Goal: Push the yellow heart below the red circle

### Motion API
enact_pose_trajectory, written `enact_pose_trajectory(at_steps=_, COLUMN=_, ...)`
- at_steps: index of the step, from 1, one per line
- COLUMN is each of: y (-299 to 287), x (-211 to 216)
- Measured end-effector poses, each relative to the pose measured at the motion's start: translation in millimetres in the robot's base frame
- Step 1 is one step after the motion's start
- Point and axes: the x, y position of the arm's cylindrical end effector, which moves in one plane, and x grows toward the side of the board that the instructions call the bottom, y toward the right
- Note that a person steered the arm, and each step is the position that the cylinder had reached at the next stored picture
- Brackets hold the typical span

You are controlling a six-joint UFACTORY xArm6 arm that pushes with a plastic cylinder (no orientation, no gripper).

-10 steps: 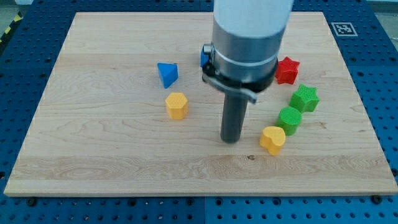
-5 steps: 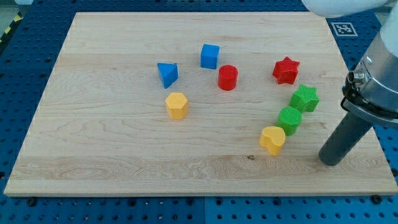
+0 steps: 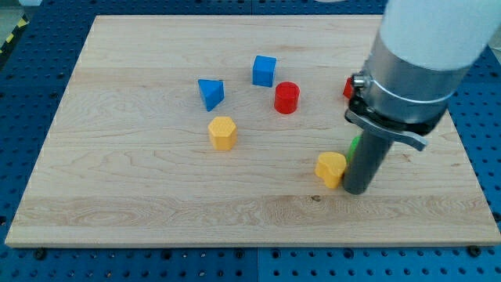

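The yellow heart (image 3: 330, 168) lies on the wooden board, below and to the right of the red circle (image 3: 286, 97). My tip (image 3: 355, 189) rests on the board against the heart's right side. The rod and arm body rise toward the view's upper right and hide most of the blocks there. Only slivers of a green block (image 3: 354, 144) and of the red star (image 3: 347, 87) show beside the arm.
A blue cube (image 3: 264, 70) sits upper left of the red circle. A blue triangle (image 3: 210, 93) and a yellow hexagon (image 3: 222, 132) lie further to the view's left. The board's (image 3: 117, 196) right edge is close behind the arm.
My tip swung from mid-board out to the right, then came back left against the yellow heart. The heart has slid a little to the left. The arm now hides the green blocks.
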Motion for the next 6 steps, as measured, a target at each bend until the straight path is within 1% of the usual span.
enact_pose_trajectory(at_steps=2, y=-55.0, x=-13.9)
enact_pose_trajectory(at_steps=3, y=-68.9, x=-16.0)
enact_pose_trajectory(at_steps=4, y=-70.8, x=-4.8)
enact_pose_trajectory(at_steps=5, y=-95.7, x=-1.0)
enact_pose_trajectory(at_steps=6, y=-138.1, x=-1.0)
